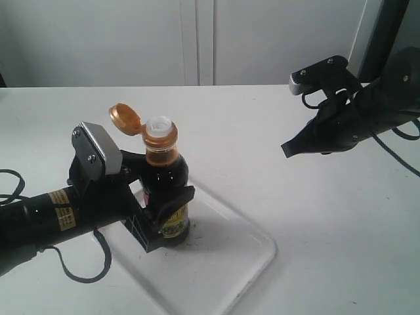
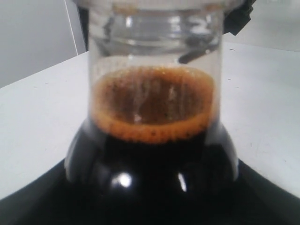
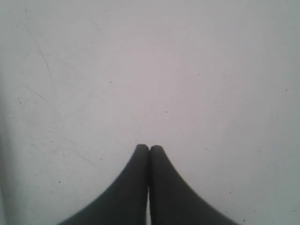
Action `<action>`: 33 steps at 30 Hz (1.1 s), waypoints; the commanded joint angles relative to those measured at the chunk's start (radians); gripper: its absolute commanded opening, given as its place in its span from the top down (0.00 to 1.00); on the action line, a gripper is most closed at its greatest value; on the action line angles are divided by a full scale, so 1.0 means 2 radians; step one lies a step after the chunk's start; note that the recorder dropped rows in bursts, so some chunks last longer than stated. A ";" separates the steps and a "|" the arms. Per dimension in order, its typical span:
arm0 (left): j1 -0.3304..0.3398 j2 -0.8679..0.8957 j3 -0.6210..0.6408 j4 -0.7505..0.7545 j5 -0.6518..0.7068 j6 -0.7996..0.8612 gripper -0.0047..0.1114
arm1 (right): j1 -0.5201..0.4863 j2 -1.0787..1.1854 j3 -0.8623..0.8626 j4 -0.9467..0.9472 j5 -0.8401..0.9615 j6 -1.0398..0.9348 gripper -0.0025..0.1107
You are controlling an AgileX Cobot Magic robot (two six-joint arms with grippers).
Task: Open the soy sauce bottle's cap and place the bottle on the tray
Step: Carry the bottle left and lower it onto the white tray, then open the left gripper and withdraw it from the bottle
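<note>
The soy sauce bottle (image 1: 165,187) stands upright on the white tray (image 1: 243,262), dark liquid inside and a red-and-yellow label low on its body. Its copper-orange cap (image 1: 125,119) is flipped back on its hinge, baring the white pour spout (image 1: 159,127). My left gripper (image 1: 164,210) is shut on the bottle's body, one finger on each side. In the left wrist view the bottle (image 2: 152,140) fills the middle of the picture, and the fingers show at the lower left and right. My right gripper (image 1: 287,148) hovers shut and empty above the table at the right, its fingertips (image 3: 150,149) pressed together.
A white table (image 1: 315,216) carries everything, with a pale wall behind it. The left arm's cable (image 1: 79,262) loops on the table by the tray's near-left side. The right arm's dark body (image 1: 367,111) hangs over the back right.
</note>
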 commanded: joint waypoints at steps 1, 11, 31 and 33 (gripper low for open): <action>-0.002 -0.003 0.013 0.005 0.008 0.001 0.19 | 0.000 -0.001 0.002 0.000 0.004 -0.007 0.98; 0.003 -0.018 0.013 -0.001 0.008 0.030 0.08 | 0.000 -0.001 0.002 0.001 0.005 -0.007 0.98; 0.022 -0.112 0.013 -0.002 0.008 -0.007 0.08 | 0.000 -0.001 0.002 0.001 0.003 -0.008 0.98; 0.022 -0.123 0.013 -0.006 0.008 -0.007 0.08 | 0.000 -0.001 0.002 0.001 0.003 -0.008 0.98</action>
